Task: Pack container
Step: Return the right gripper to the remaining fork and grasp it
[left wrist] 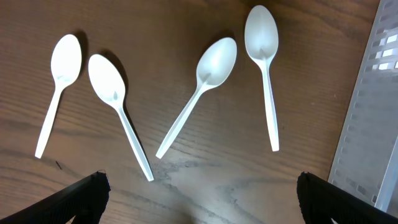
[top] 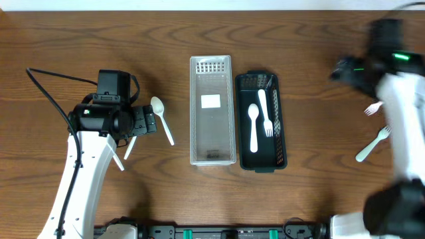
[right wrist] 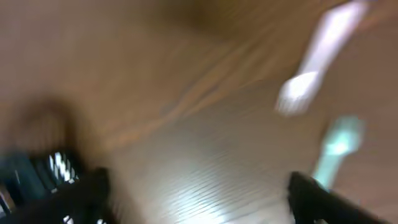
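White forks (right wrist: 297, 93) blurred, right arm (top: 400, 99) smeared, left gripper (top: 153, 123) covering spoons (top: 161, 119)

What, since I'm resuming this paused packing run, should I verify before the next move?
1. Left gripper open and empty: ok.
2. Four spoons below it lie flat, none stacked: ok.
3. Black container has room beside its spoon and fork: ok.
4. Right gripper open and empty: looks so through the blur, ok.
5. Right arm steady: no, it is blurred in the overhead and wrist views.
6. Loose forks lie on the wood near the right arm: ok.
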Tool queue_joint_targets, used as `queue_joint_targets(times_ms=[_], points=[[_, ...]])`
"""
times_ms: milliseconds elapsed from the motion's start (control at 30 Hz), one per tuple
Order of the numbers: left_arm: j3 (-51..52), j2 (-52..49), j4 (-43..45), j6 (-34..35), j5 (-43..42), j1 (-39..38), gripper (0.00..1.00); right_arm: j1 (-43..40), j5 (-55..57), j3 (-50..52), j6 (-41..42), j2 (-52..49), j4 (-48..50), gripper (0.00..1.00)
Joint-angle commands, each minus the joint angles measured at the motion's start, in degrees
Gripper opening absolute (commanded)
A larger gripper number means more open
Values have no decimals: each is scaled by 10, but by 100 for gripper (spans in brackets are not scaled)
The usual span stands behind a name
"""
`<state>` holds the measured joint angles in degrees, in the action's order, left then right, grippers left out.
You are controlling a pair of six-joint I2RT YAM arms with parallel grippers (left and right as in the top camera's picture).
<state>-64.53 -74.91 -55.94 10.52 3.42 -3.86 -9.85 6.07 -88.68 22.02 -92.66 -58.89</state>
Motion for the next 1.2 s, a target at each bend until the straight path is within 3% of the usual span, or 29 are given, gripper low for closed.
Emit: queue_joint_targets(times_ms=[0, 167, 367, 767, 1167], points=[[-5, -3, -1, 5, 7, 3, 98, -72, 23, -11, 49, 56, -17, 99], [-5, -3, -1, 5, 7, 3, 98, -178, 5, 8, 56, 54, -57, 99], [-5, -3, -1, 5, 7, 3, 98, -241, 5, 76, 37, 2, -15, 99], [-5, -3, -1, 5, 7, 3, 98, -250, -18, 105, -27, -167, 49, 99], [-5, -3, -1, 5, 7, 3, 98, -250, -38, 106, -71, -230, 86, 99]])
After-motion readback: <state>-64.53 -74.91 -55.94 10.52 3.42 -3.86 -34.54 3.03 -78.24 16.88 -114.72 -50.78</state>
